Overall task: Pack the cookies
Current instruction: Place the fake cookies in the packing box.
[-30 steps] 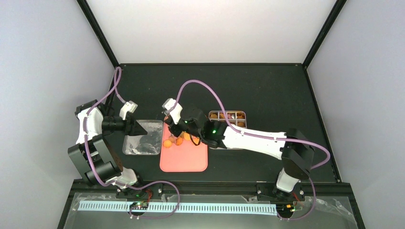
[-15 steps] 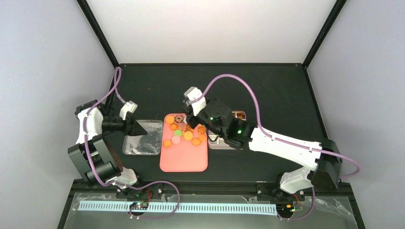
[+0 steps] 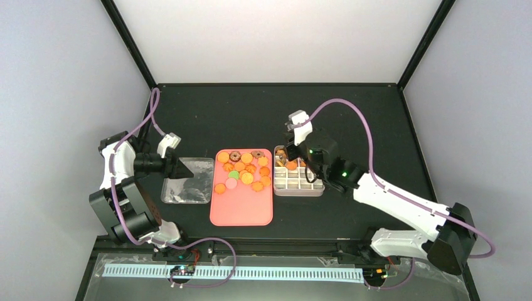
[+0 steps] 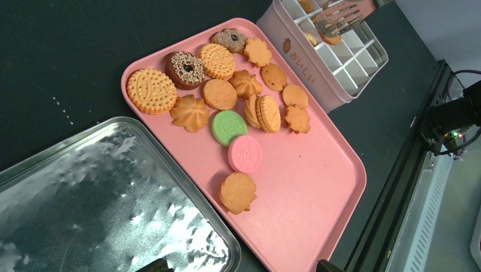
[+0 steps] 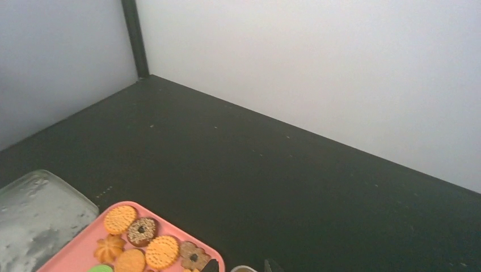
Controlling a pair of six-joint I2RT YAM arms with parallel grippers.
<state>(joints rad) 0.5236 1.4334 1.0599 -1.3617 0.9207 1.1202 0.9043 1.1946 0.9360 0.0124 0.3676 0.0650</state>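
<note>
The cookies lie bunched at the far end of the pink tray: orange rounds and flower shapes, two brown rings, one green and one pink. The white gridded tin stands right of the tray with a few cookies in its far cells. My right gripper hangs over the tin's far left cells. In the left wrist view its fingers are open and empty. My left gripper is open and empty, low over the silver lid.
The silver lid lies flat against the pink tray's left edge. The tin touches the tray's right side. Dark table runs behind the tray to the white back wall. A black frame rail borders the near edge.
My right arm has swung right, from over the tray's cookies to over the tin, so the cookies now show in full. My left arm has not moved.
</note>
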